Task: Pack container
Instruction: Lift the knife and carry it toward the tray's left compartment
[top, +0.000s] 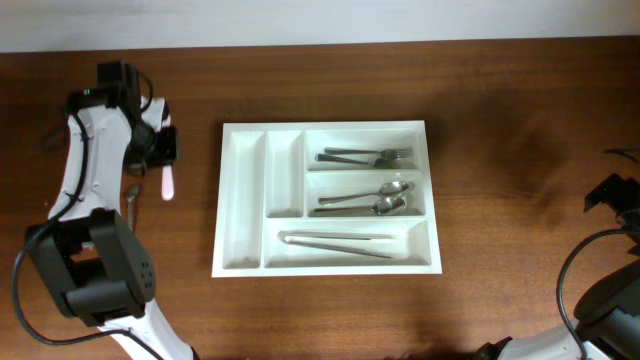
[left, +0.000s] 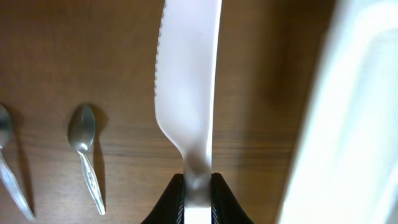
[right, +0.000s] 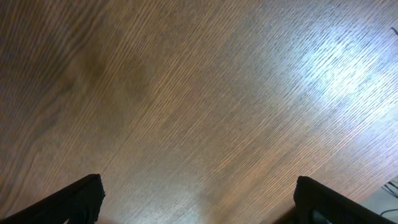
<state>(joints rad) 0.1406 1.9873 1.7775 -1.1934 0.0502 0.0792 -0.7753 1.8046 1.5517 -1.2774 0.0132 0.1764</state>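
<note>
The white plastic tray (top: 232, 200) sits mid-table, near the left claw's (left: 198, 182) right side and well apart from the right claw (right: 199, 190); forks (top: 368, 156), spoons (top: 365, 200) and long metal pieces (top: 335, 243) lie in its three wide slots, with open room in the two narrow ones; the left claw is clenched on a white serrated knife (left: 186, 93), blade reaching ahead of it; two loose spoons (left: 84, 149) lie to its left; the right claw gapes wide above the wooden table (right: 186, 93).

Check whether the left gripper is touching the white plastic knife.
Touching. The left wrist view shows the left gripper clamped on the white plastic knife, with a finger pressed against each side of its handle and no gap.
</note>
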